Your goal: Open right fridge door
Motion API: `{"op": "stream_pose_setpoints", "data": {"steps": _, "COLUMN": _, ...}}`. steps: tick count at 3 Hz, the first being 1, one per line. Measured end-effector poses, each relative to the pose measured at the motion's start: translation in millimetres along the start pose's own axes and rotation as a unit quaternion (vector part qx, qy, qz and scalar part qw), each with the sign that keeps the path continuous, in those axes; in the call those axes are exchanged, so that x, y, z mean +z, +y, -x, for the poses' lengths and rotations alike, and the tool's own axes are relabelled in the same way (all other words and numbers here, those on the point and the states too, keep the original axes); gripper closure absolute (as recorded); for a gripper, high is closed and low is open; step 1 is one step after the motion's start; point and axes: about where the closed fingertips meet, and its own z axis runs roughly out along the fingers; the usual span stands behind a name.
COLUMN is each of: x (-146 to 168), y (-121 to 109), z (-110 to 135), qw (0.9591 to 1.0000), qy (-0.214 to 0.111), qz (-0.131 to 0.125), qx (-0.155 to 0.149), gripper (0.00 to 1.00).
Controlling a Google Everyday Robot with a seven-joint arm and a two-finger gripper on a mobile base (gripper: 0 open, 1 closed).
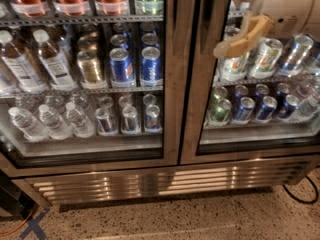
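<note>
The right fridge door (193, 115) fills the right half of the view, a glass pane in a brushed steel frame, and it looks shut against the left door (85, 84). Silver, green and blue cans (255, 106) show through its glass. My tan gripper (226, 48) hangs in front of the door's upper left part, close to the dark inner edge (206, 21) of the frame, pointing down and left. The arm's pale rounded body (292, 9) is at the top right corner and hides part of the pane.
Water bottles (47, 121) and gold and blue cans sit behind the left door. A steel louvred grille (165, 181) runs along the fridge's base above a speckled floor (200, 216). A black cable (302, 194) lies at the lower right.
</note>
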Motion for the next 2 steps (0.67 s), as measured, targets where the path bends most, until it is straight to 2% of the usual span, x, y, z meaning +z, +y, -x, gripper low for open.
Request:
{"op": "stream_pose_setpoints", "data": {"steps": 1, "x": -0.4, "y": 2.0, "z": 0.6, "qw": 1.0, "qy": 0.0, "qz": 0.0, "qx": 0.0, "gripper": 0.0}}
{"op": "stream_pose_setpoints", "data": {"steps": 2, "x": -0.4, "y": 7.5, "z": -20.5, "qw": 0.9992, "qy": -0.023, "qz": 0.004, "qx": 0.032, "gripper": 0.0}}
